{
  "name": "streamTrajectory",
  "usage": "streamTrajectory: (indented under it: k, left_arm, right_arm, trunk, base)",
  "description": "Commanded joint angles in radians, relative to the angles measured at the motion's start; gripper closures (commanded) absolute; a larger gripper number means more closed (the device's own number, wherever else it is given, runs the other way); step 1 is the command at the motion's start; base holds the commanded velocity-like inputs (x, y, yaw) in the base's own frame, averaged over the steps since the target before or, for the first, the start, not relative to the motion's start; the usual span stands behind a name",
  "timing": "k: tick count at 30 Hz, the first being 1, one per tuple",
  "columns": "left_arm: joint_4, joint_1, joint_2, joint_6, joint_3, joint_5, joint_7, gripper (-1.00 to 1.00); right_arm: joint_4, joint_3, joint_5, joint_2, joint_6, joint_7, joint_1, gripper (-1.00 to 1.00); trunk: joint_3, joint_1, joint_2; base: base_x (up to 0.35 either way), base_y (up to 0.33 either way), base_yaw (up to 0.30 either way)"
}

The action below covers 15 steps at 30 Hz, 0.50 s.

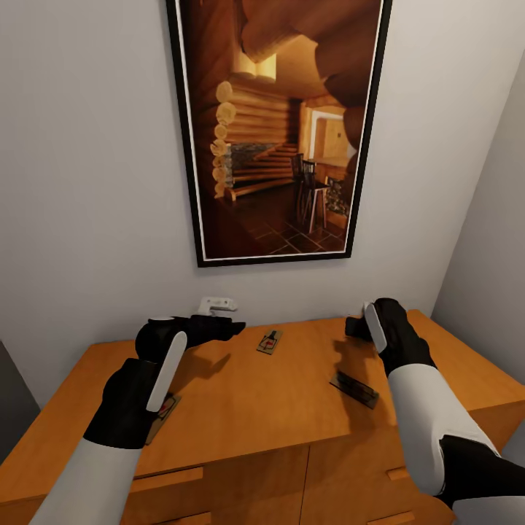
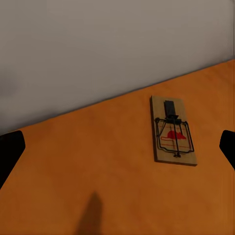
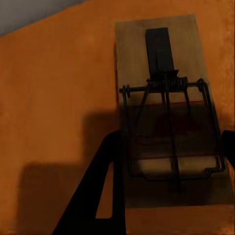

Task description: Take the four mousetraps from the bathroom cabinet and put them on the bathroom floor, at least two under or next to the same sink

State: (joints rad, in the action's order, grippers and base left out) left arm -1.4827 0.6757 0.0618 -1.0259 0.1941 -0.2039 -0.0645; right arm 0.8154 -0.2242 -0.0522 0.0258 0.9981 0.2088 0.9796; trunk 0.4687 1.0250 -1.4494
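Observation:
The orange-brown cabinet stands against the wall with mousetraps lying flat on its top. One mousetrap lies mid-top near the wall, and my left gripper hovers open just left of it. In the left wrist view this mousetrap sits ahead between the spread fingertips. A second mousetrap lies at the right, and a third peeks out under my left forearm. My right gripper is low at the back right, open, its fingers straddling a mousetrap that rests on the wood.
A large framed picture hangs on the grey wall above the cabinet. A small white fitting sticks up from my left gripper. A side wall closes the right. Drawer fronts show below the top's front edge.

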Motion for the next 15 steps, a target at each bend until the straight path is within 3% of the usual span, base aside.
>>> streamTrajectory:
  k: [1, 8, 15]
  left_arm:
    - [-0.001, 0.001, 0.001, -0.004, -0.001, 0.003, -0.005, -1.00]
    - [-0.001, 0.001, 0.006, -0.005, -0.001, 0.003, -0.005, -1.00]
    - [-0.001, 0.001, 0.008, -0.004, -0.001, 0.003, -0.005, -1.00]
  right_arm:
    - [0.027, -0.004, -0.009, 0.001, 0.020, 0.006, 0.001, 1.00]
    - [0.257, -0.009, -0.010, 0.000, 0.049, 0.006, 0.001, 1.00]
    - [0.391, -0.010, -0.011, 0.000, 0.049, 0.006, 0.001, 1.00]
  trunk:
    - [0.001, 0.000, -0.001]
    - [0.001, 0.000, -0.001]
    - [0.001, 0.000, -0.001]
  base:
    - [0.000, 0.000, 0.000]
    - [0.000, 0.000, 0.000]
    - [0.000, 0.000, 0.000]
